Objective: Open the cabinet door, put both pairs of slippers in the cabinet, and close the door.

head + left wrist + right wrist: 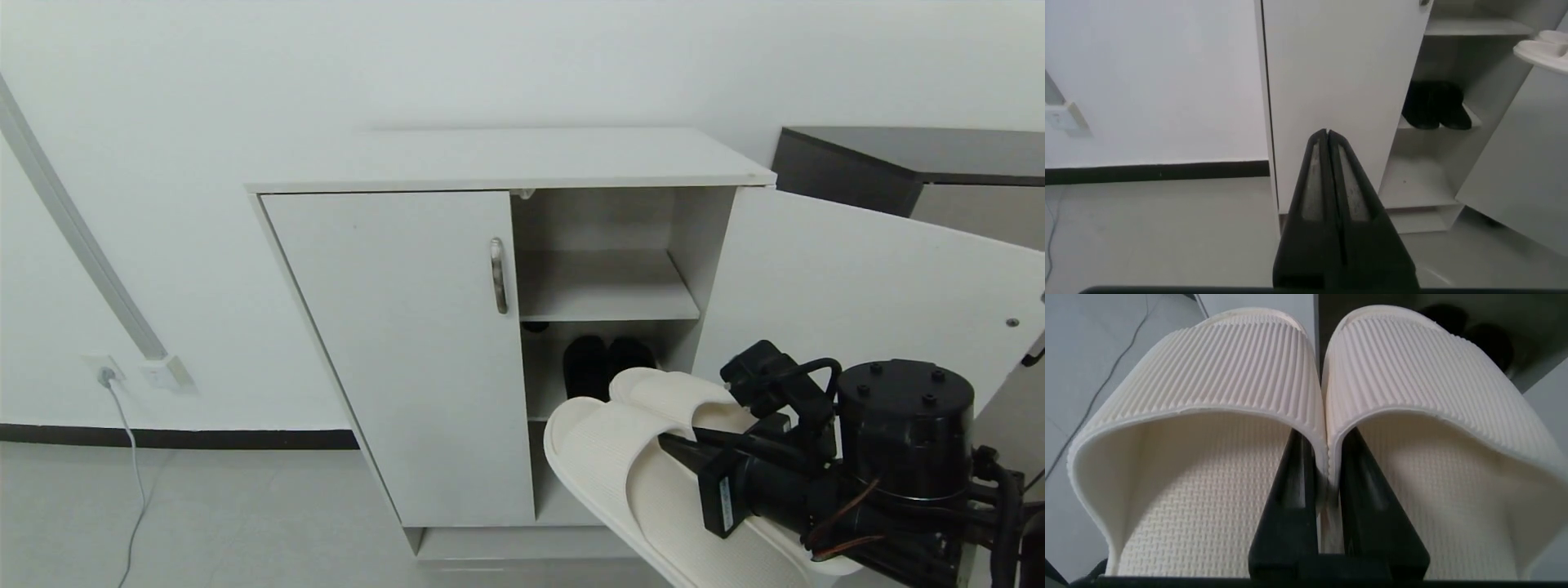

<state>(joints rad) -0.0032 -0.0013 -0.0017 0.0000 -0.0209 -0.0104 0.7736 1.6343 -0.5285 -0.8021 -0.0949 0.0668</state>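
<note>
Right fingers [1300, 498] are closed on the pair of white slippers [1208, 384]: one finger is slid into each slipper, and the two adjoining inner strap walls are pinched between them. The pair is held side by side in the air, toes turned toward the cabinet [506, 159], just before its open right half and not yet inside it. The right door [857, 286] is swung wide open, while the left door [392, 343] is shut, its metal handle [498, 276] set upright near the inner edge. Inside the open half, an upper shelf [604, 286] is seen bare, and a pair of black slippers [608, 363] is placed on the shelf below it, toes toward the back. Left fingers [1319, 175] are pressed fully together with nothing held between them; they are kept low above the floor [1151, 229], in front of the shut left door. A wall socket [167, 373] with a cable [131, 457] is seen well to the left of the cabinet
</note>
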